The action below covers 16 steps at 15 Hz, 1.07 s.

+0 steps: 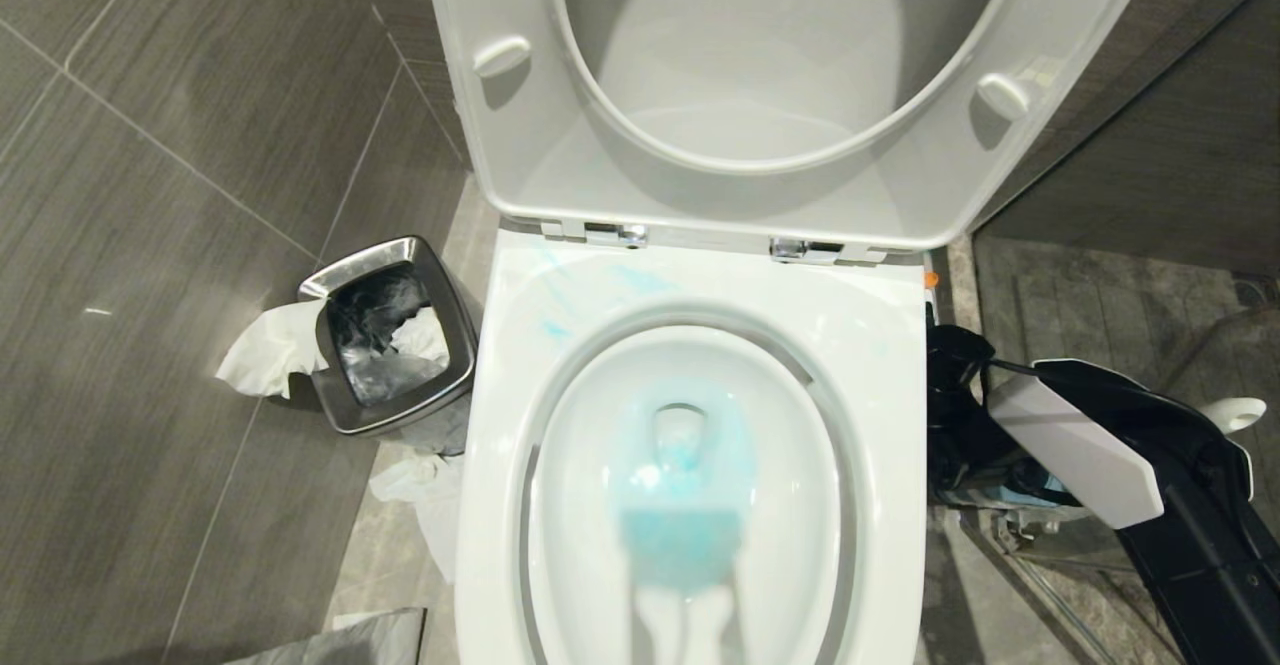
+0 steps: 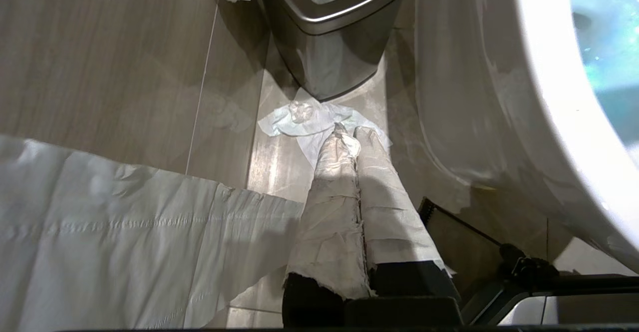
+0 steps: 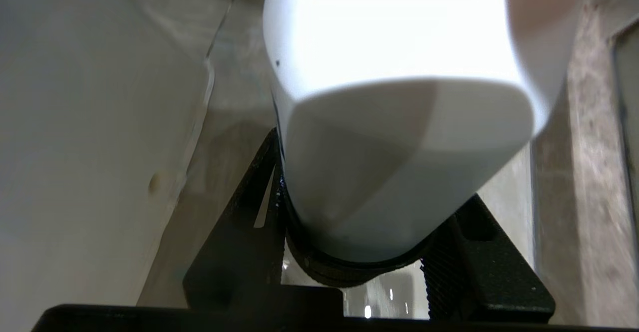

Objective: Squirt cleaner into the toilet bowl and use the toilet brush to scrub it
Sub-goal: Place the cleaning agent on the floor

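The toilet bowl (image 1: 800, 415) stands open with its seat (image 1: 520, 145) raised, and pale teal cleaner (image 1: 690, 445) tints the water around the drain. Beside the bowl's right side, the right gripper (image 3: 349, 252) has its fingers clamped around a white bottle (image 3: 399, 122). The left gripper (image 2: 352, 137) hangs near the steel bin (image 2: 339, 27), its wrapped fingers pressed together.

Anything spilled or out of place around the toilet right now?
Yes. Teal cleaner is smeared on the toilet bowl's rear-left rim, outside the basin. Crumpled tissue hangs over the steel bin's edge, and more paper lies on the floor beside the toilet.
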### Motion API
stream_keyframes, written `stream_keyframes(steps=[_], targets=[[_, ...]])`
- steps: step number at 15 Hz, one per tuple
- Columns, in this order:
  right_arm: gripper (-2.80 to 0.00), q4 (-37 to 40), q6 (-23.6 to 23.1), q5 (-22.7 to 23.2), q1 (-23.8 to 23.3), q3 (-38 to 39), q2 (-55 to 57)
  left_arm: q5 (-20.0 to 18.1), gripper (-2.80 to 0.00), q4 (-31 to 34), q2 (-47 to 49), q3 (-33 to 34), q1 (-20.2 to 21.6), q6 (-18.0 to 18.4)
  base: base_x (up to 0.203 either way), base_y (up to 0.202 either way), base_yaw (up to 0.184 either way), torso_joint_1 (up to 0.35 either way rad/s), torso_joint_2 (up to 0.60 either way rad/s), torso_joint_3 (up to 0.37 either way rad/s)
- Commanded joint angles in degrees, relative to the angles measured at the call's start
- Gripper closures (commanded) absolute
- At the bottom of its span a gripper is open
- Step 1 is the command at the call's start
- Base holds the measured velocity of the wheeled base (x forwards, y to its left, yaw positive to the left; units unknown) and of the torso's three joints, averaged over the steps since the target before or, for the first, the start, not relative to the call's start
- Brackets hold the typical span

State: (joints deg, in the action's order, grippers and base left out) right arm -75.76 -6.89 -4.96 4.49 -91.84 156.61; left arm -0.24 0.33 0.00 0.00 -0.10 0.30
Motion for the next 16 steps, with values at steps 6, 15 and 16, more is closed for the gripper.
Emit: stream_keyframes(steps=[6, 15, 16], targets=[[0.0, 0.32, -0.06, -0.37, 0.0, 0.08, -1.13, -0.02, 0.0, 0.02, 0.09, 0.09, 0.01, 0.12, 0.0, 0.0, 0.0, 0.002, 0.0, -0.05], [-2.8, -2.37, -0.06, -0.31, -0.09, 3.2, -2.07, -0.02, 0.0, 0.02, 0.09, 0.18, 0.01, 0.05, 0.0, 0.0, 0.0, 0.0, 0.0, 0.0], [-2.8, -2.19, -0.06, -0.31, -0.09, 3.25, -2.1, -0.08, 0.0, 0.02, 0.09, 0.1, 0.01, 0.05, 0.0, 0.0, 0.0, 0.0, 0.0, 0.0]])
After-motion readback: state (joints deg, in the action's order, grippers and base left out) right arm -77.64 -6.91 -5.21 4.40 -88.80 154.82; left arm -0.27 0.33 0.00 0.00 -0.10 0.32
